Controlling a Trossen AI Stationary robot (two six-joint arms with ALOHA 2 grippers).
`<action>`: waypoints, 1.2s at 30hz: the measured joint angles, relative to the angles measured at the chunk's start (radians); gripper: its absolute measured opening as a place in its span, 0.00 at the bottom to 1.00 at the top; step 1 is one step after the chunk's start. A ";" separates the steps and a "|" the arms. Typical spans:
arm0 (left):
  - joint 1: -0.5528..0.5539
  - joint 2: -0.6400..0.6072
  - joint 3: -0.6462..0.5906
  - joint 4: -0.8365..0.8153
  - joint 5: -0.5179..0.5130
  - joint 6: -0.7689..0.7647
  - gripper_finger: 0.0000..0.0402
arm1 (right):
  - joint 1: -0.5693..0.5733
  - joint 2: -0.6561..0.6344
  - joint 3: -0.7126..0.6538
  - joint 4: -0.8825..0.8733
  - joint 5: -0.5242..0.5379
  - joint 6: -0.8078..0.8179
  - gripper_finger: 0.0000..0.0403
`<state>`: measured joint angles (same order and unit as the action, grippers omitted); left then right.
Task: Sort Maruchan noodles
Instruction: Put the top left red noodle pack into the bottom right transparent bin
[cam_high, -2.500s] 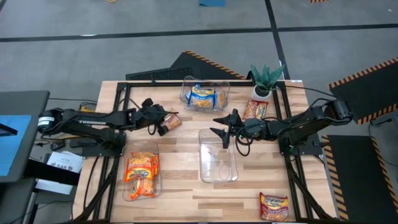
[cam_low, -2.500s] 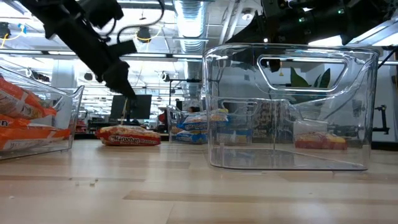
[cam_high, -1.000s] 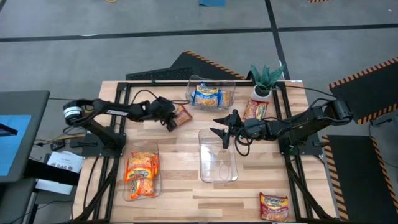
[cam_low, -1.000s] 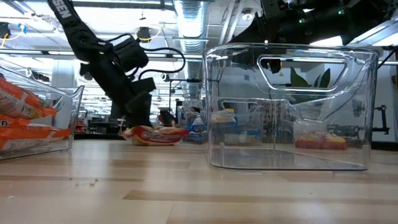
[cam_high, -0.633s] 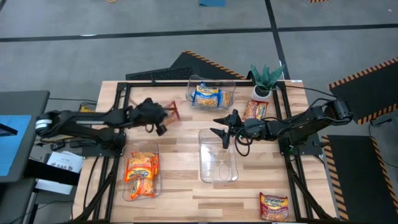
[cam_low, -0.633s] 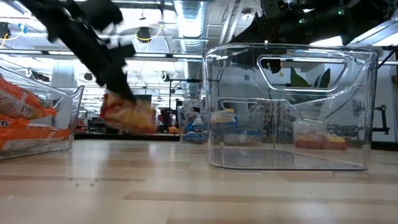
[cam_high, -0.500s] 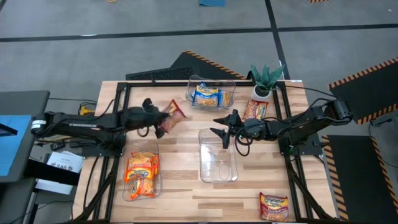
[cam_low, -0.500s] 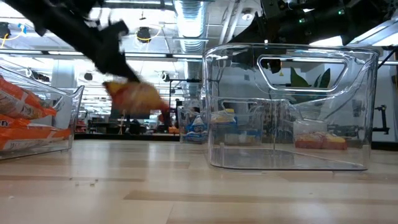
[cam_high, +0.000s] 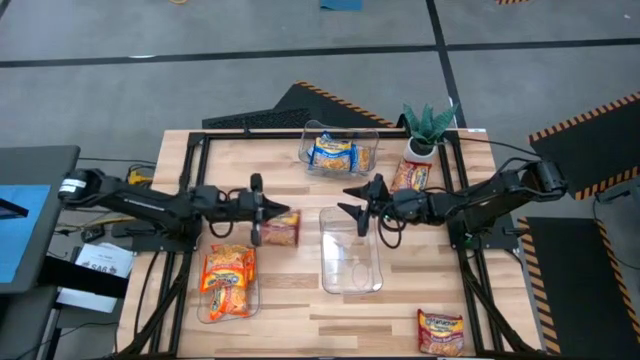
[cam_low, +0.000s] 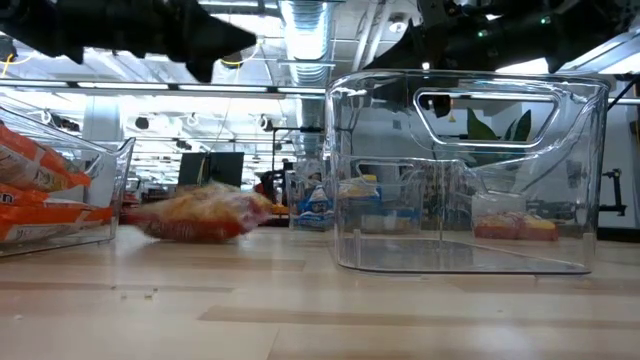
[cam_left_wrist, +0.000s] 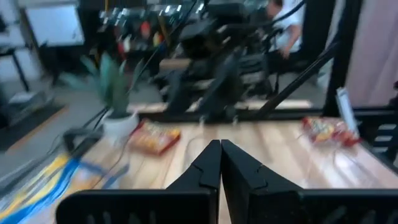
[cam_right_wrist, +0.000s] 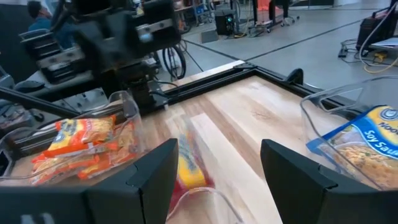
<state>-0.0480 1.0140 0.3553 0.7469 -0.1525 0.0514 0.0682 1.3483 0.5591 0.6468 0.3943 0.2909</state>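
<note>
A red-orange Maruchan noodle packet is just landing on the table, between the bin of orange packets and the empty clear bin. My left gripper hangs above and just left of it, pointing level. Its fingers are shut with nothing between them. My right gripper waits open over the far end of the empty bin. Blue-and-yellow packets lie in the far bin.
A loose packet lies beside the potted plant at the far right. Another packet lies at the near right corner. A black frame runs along the table's edges. Bare wood shows between the bins.
My left gripper lifted the red-orange packet off the table near the far bin. It swung the packet up and toward the near edge, tipping from slanting down to level. The packet has come out of the hold and is just landing on the table beside the empty bin.
</note>
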 joint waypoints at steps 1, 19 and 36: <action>-0.008 0.036 0.000 0.059 0.000 0.010 0.00 | -0.001 0.000 0.000 0.002 0.000 0.000 0.63; 0.107 0.246 0.301 -0.806 -0.059 -0.048 0.15 | -0.005 0.000 0.000 0.004 0.000 0.005 0.63; 0.209 0.585 0.399 -1.034 0.222 -0.118 0.46 | -0.005 0.000 0.000 -0.002 0.000 0.008 0.63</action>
<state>0.1607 1.5987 0.7539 -0.2867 0.0696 -0.0670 0.0628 1.3481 0.5591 0.6446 0.3943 0.2990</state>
